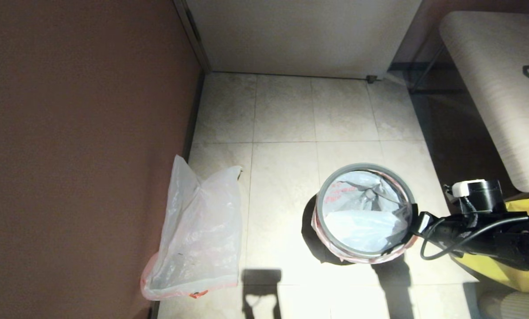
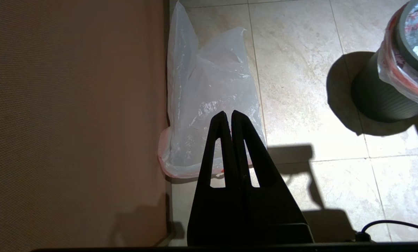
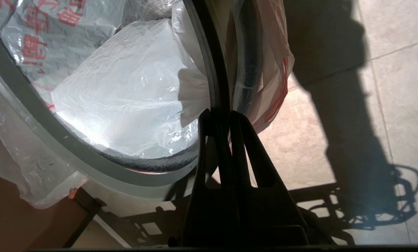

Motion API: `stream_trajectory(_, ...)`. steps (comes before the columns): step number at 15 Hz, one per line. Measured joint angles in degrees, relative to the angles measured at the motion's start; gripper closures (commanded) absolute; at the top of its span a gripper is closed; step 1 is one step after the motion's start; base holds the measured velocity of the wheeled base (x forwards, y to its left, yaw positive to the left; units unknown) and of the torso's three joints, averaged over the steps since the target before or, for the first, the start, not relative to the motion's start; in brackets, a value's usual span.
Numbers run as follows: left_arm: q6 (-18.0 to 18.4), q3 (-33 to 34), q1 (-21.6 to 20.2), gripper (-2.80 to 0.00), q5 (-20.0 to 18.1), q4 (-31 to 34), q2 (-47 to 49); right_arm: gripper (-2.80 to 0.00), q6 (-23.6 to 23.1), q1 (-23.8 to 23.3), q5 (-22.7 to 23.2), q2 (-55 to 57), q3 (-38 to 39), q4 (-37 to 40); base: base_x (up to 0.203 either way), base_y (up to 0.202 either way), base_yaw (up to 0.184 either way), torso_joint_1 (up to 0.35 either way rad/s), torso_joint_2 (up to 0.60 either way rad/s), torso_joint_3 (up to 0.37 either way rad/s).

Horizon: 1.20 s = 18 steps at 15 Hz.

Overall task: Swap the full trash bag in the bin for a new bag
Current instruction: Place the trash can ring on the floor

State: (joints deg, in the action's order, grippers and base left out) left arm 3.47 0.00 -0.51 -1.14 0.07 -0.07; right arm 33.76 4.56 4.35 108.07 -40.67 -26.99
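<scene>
The bin (image 1: 364, 212) stands on the floor (image 1: 286, 115), bag (image 1: 366, 217) inside. Your right gripper (image 3: 220, 117) is pinched on the hoop (image 3: 90, 164) at its near rim: lift straight up, slowly. The left gripper (image 2: 228, 117) is parked, fingers together, empty.

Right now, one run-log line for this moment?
right gripper: shut on hoop at bin rim | left gripper: shut, parked | loose bag: on floor

Open tile floor (image 1: 286, 133) between clear bag (image 1: 198, 230) at left wall (image 1: 78, 133) and bin (image 1: 364, 212), passable; right side blocked by right gripper (image 1: 413, 219) pinching bin rim, yellow bag (image 1: 512, 270), bench (image 1: 499, 79) far right.
</scene>
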Motion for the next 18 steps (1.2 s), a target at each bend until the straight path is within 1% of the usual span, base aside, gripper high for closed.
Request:
stream_trajectory(2, 0.0, 0.0, 0.0, 0.0, 0.0, 0.0, 0.0, 0.0, 0.0, -0.2, -0.1, 0.1, -0.2, 0.0, 0.0, 0.0, 0.0, 0.0, 0.0, 0.0)
stream_trajectory(5, 0.0, 0.0, 0.0, 0.0, 0.0, 0.0, 0.0, 0.0, -0.1, -2.6, -0.1, 0.2, 0.1, 0.1, 0.0, 0.0, 0.0, 0.0, 0.0, 0.0)
stream_trajectory(8, 0.0, 0.0, 0.0, 0.0, 0.0, 0.0, 0.0, 0.0, -1.2, -4.2, 0.0, -0.4, 0.7, 0.1, 0.0, 0.0, 0.0, 0.0, 0.0, 0.0)
stream_trajectory(18, 0.0, 0.0, 0.0, 0.0, 0.0, 0.0, 0.0, 0.0, -1.0, -5.2, 0.3, -6.5, 5.5, 0.5, 0.0, 0.0, 0.0, 0.0, 0.0, 0.0)
